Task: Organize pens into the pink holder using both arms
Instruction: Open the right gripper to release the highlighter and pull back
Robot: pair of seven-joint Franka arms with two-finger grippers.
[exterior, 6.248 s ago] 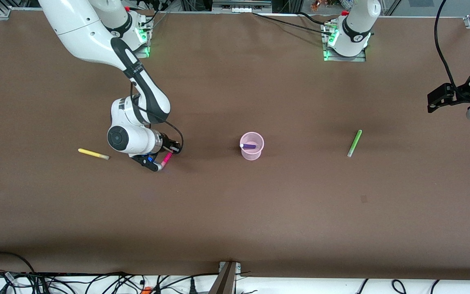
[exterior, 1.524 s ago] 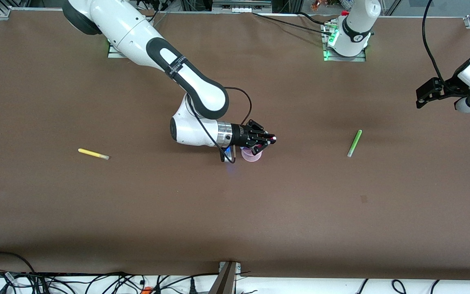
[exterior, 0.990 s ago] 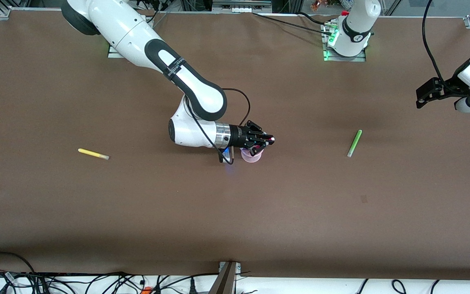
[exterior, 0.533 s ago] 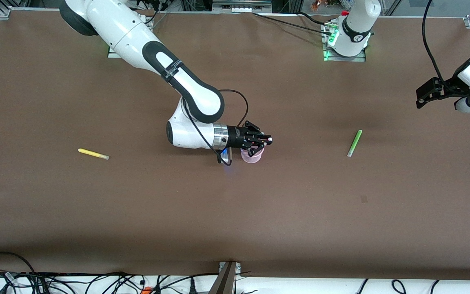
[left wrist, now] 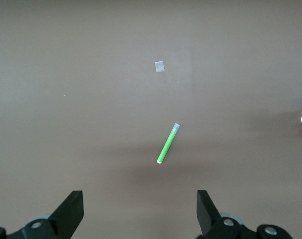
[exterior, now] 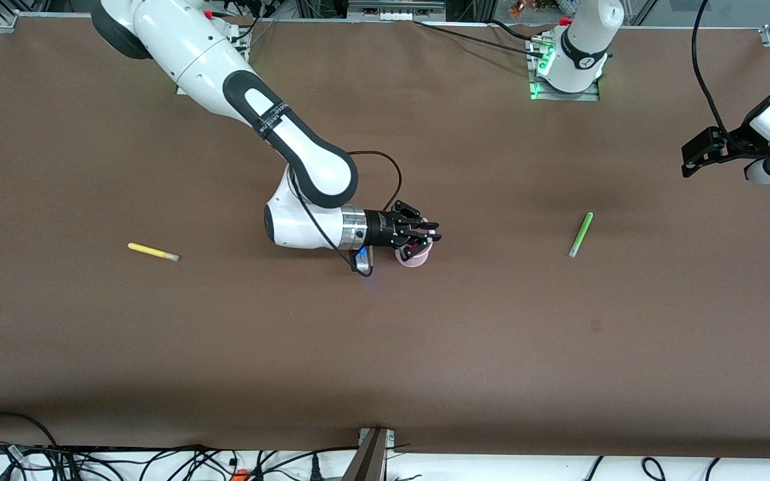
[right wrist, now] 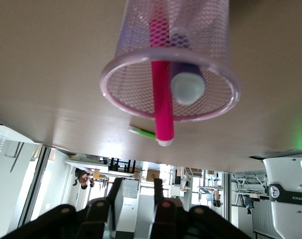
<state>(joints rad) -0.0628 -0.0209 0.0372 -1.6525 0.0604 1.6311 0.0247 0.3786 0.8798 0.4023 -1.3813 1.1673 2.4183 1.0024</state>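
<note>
A yellow pen lies flat on the brown table toward the right arm's end, well apart from everything else. The right arm reaches in from its base to mid-table, forearm nearly level, and the right gripper is just over the pink holder. In the right wrist view its fingers stand slightly apart, touching nothing. The holder stands upright with two pens in it: a pink pen leaning out past the rim, and a purple pen beside it. A green pen lies flat toward the left arm's end. The left arm waits there, its left gripper up over the table's end. In the left wrist view the left gripper has its fingers wide apart and empty, above the green pen.
</note>
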